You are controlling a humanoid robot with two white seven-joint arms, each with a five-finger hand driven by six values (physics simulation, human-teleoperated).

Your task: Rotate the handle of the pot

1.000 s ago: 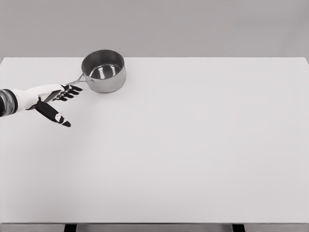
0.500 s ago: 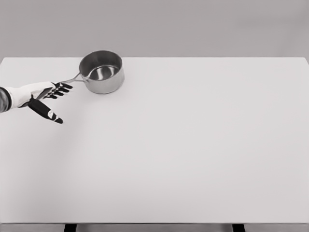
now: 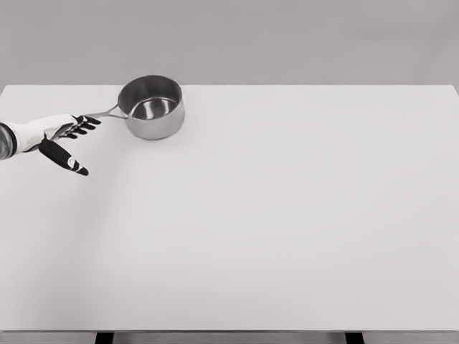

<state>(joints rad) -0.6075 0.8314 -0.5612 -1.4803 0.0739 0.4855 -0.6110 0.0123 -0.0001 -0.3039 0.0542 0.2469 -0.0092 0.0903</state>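
Left hand (image 3: 63,136) spread open at the handle (image 3: 100,114) tip — gripping nothing — steel pot (image 3: 151,106) upright on the white bench (image 3: 287,215).

Wide white counter (image 3: 287,229), steel pot (image 3: 152,107) standing upright on it near the far left corner, just beyond the left hand (image 3: 61,136), handle (image 3: 100,114) pointing toward that hand

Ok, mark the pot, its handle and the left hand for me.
pot (image 3: 152,123): head view, on the front outer wall.
handle (image 3: 107,112): head view, on the thin bar left of the pot.
left hand (image 3: 66,130): head view, on the middle of the hand.
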